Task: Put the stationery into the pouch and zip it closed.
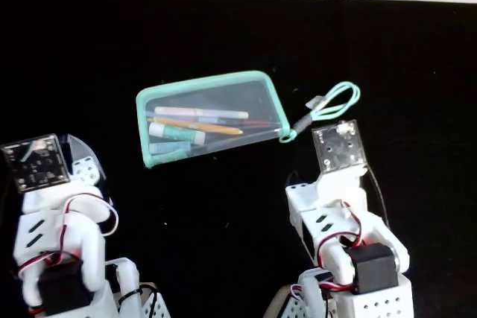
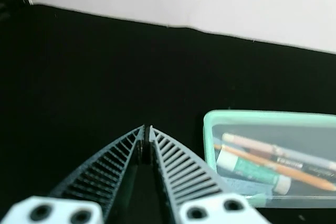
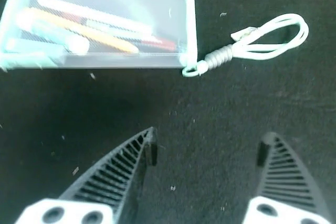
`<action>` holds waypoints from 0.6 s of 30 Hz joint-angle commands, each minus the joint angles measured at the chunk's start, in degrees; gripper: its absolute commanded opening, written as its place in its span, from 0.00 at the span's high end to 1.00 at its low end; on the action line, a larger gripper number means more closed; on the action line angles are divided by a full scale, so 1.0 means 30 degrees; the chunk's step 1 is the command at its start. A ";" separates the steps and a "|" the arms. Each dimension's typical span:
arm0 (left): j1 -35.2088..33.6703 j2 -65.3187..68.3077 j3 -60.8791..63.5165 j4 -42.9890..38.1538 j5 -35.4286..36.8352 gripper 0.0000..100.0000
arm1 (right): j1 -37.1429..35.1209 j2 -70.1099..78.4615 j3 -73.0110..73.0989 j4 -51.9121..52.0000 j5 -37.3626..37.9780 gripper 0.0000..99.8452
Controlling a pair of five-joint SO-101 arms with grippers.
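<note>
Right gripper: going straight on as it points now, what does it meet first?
Probably the knotted cord at the zip end of the pouch, in line with the open right gripper. Depth unclear: tilted down, it might meet the black table first.

pouch (image 1: 212, 117) lies mid-table (image 1: 223, 35) with the stationery (image 1: 195, 126) inside it, cord (image 1: 335, 102) trailing off its right end, left gripper (image 2: 146, 129) near-side left of the pouch, right gripper (image 3: 207, 142) near-side of the cord end
</note>
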 commanded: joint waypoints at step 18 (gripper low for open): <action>-0.0161 -0.3941 1.0916 -0.2930 -0.1993 0.99 | 0.5319 -0.0161 0.6813 -0.5407 0.0234 0.96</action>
